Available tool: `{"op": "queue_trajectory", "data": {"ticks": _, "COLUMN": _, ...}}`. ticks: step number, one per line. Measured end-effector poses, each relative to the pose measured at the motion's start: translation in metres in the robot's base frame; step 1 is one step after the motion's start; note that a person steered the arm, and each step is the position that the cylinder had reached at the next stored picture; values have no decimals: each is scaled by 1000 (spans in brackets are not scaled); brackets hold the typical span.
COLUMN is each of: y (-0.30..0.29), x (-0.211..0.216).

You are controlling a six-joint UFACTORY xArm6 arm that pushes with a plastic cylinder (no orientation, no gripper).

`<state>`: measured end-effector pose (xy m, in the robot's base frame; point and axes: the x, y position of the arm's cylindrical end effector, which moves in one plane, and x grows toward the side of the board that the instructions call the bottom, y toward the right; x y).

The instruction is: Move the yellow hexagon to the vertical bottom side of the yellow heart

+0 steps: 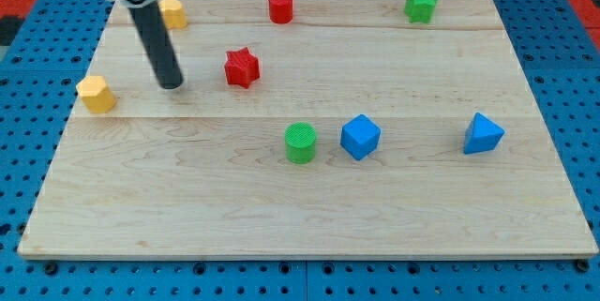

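Risk of a mix-up between two yellow blocks

My tip point(171, 85) touches the desk point(309, 217) between them, touching neither. The block near the view's left edge I take for the yellow hexagon point(96, 93); the one at the view's top, partly behind the rod, for the yellow heart point(174, 12). Their shapes are hard to tell, so I may shove the wrong one. A wide sweep could clip the red star point(242, 67) nearby. No hand shows, so I cannot tell its state

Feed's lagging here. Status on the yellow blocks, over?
My tip between both yellow blocks, touching neither. Top yellow block by board's top edge; left yellow block near left edge. Red star right of tip, not blocking.
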<state>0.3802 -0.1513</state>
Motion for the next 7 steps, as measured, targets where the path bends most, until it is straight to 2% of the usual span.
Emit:
{"op": "queue_trajectory", "data": {"ticks": 1, "y": -85, "x": -21}}
{"op": "queue_trajectory", "data": {"ticks": 2, "y": -153, "x": -21}}
{"op": "queue_trajectory", "data": {"ticks": 7, "y": -154, "x": 1}}
